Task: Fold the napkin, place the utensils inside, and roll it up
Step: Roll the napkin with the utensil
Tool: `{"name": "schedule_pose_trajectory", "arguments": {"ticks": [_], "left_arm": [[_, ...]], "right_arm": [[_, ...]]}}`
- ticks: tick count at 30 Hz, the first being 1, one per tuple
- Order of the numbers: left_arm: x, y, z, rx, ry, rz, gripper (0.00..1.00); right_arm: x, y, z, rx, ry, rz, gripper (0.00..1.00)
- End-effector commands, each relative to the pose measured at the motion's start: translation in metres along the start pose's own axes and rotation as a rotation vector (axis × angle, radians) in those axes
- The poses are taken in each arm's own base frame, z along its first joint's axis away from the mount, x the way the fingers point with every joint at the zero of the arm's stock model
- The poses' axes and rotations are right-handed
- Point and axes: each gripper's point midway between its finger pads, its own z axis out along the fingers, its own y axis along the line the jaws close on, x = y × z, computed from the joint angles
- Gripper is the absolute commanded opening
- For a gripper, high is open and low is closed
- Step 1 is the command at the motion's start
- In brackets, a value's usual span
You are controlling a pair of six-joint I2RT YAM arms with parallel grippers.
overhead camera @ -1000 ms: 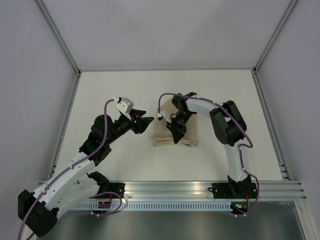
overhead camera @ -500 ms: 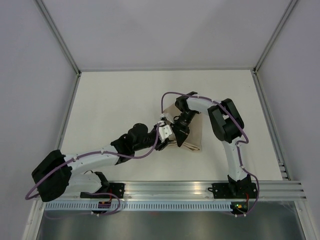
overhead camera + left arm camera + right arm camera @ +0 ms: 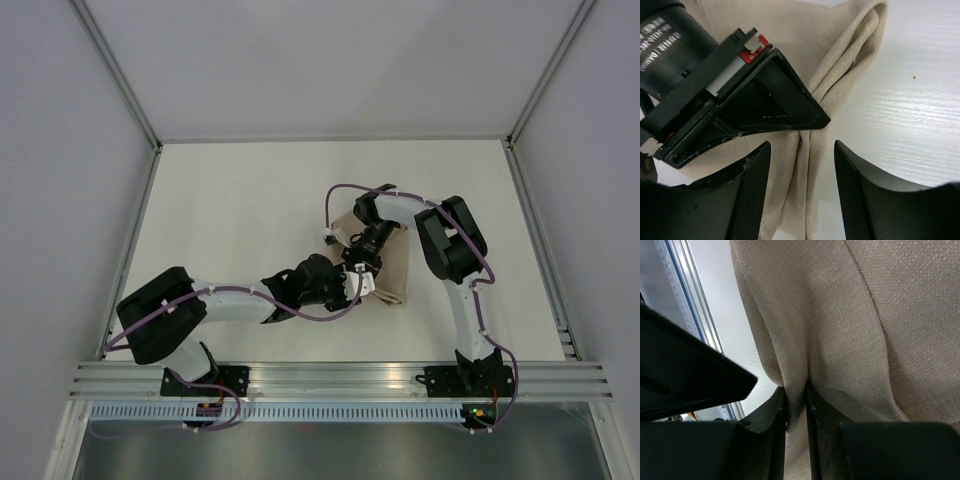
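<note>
The tan napkin [image 3: 388,270] lies folded and bunched on the white table [image 3: 250,200] near its middle. My right gripper [image 3: 362,266] is shut on a pinched fold of the napkin [image 3: 850,330]. My left gripper [image 3: 352,287] is open right beside it, its fingers [image 3: 747,200] straddling the napkin's rolled edge [image 3: 802,190] without closing on it. The right gripper's black body [image 3: 740,105] fills the left wrist view just ahead of the left fingers. The black utensils are hidden or out of view.
Metal frame rails run along the near edge [image 3: 340,378] and the table's sides [image 3: 135,230]. Grey walls enclose the back. The left arm lies low across the table from its base to the napkin.
My left arm has swung right and stretched low to the napkin's near edge. My right gripper has stayed on the napkin, which has shifted and bunched a little.
</note>
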Motion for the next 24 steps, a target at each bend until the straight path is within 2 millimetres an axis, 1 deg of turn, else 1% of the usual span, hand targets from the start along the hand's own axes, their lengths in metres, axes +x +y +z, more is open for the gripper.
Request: {"name": "schedule_pose_trajectory", "arguments": {"ticks": [1,2,4,6,7,9,11,13,17,18,19,20,21,22,24], "left_arm": [[-0.018,0.009,0.011,-0.027,-0.036,0.104,0.59],[-0.017,0.008,0.013,-0.028,-0.033,0.112,0.60],[-0.010,0.005,0.019,-0.020,-0.002,0.134,0.60],[-0.009,0.005,0.024,-0.017,0.008,0.152,0.60],[-0.004,0.003,0.028,-0.014,0.020,0.157,0.60],[-0.004,0.002,0.031,-0.008,0.026,0.165,0.60],[0.003,-0.002,0.036,0.006,0.050,0.170,0.60],[0.011,-0.003,0.039,0.014,0.079,0.177,0.59],[0.018,-0.005,0.042,0.021,0.103,0.180,0.57],[0.020,-0.006,0.043,0.024,0.108,0.178,0.56],[0.020,-0.005,0.044,0.025,0.111,0.177,0.52],[0.025,-0.009,0.044,0.040,0.131,0.171,0.49],[0.026,-0.012,0.045,0.059,0.138,0.166,0.45],[0.027,-0.013,0.046,0.070,0.149,0.163,0.37],[0.033,-0.019,0.048,0.110,0.192,0.143,0.30]], "right_arm": [[0.028,-0.051,0.013,0.113,0.118,-0.056,0.13],[0.029,-0.052,0.012,0.113,0.118,-0.052,0.13],[0.030,-0.053,0.011,0.115,0.117,-0.052,0.13],[0.032,-0.053,0.011,0.110,0.119,-0.048,0.12],[0.032,-0.053,0.011,0.110,0.119,-0.048,0.12],[0.032,-0.053,0.011,0.110,0.121,-0.046,0.12],[0.033,-0.054,0.010,0.109,0.122,-0.044,0.12],[0.034,-0.054,0.010,0.108,0.122,-0.042,0.12],[0.035,-0.056,0.009,0.107,0.120,-0.037,0.12],[0.035,-0.056,0.009,0.107,0.120,-0.037,0.12],[0.035,-0.055,0.009,0.105,0.122,-0.035,0.12],[0.035,-0.056,0.009,0.106,0.121,-0.038,0.12],[0.036,-0.056,0.009,0.105,0.121,-0.035,0.12],[0.035,-0.056,0.009,0.106,0.121,-0.038,0.12],[0.034,-0.057,0.008,0.109,0.117,-0.037,0.12]]}}
